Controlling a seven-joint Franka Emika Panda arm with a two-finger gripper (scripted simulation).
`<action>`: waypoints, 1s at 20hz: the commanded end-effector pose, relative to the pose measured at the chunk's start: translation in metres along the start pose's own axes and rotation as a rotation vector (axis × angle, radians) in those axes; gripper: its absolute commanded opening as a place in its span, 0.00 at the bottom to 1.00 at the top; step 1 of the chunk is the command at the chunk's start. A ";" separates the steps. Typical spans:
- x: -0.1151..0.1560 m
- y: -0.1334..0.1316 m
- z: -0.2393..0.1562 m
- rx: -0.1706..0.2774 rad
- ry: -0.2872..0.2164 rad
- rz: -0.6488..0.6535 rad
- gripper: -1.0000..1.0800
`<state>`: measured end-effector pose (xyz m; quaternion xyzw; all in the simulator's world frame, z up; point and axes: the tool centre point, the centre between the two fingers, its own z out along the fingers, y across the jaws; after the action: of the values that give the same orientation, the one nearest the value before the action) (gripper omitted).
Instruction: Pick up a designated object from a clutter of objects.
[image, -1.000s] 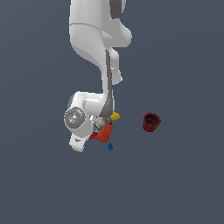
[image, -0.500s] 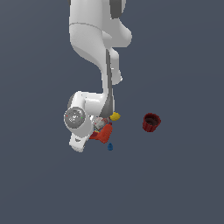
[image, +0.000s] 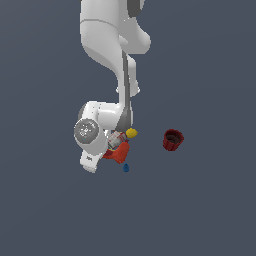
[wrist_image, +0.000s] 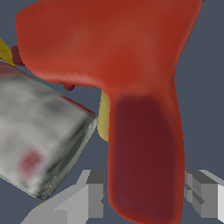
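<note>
The arm reaches down, wrist low, its fingers (wrist_image: 89, 192) spread apart on either side.

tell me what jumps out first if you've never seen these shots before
In the wrist view a glossy red tool fills the frame, its stem between the jaws, a silver can beside it. In the exterior view the white arm covers the clutter, and a dark red cup stands apart toward that view's right.

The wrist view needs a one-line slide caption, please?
Red tool stem between the open pincer fingers, silver can beside it.
</note>
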<state>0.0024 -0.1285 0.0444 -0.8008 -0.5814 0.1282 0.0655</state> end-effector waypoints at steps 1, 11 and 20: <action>0.003 -0.004 -0.014 -0.004 0.000 0.000 0.00; 0.024 -0.038 -0.097 0.000 -0.001 -0.002 0.00; 0.049 -0.077 -0.198 0.004 -0.001 -0.003 0.00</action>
<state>0.0021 -0.0562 0.2285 -0.7994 -0.5825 0.1307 0.0675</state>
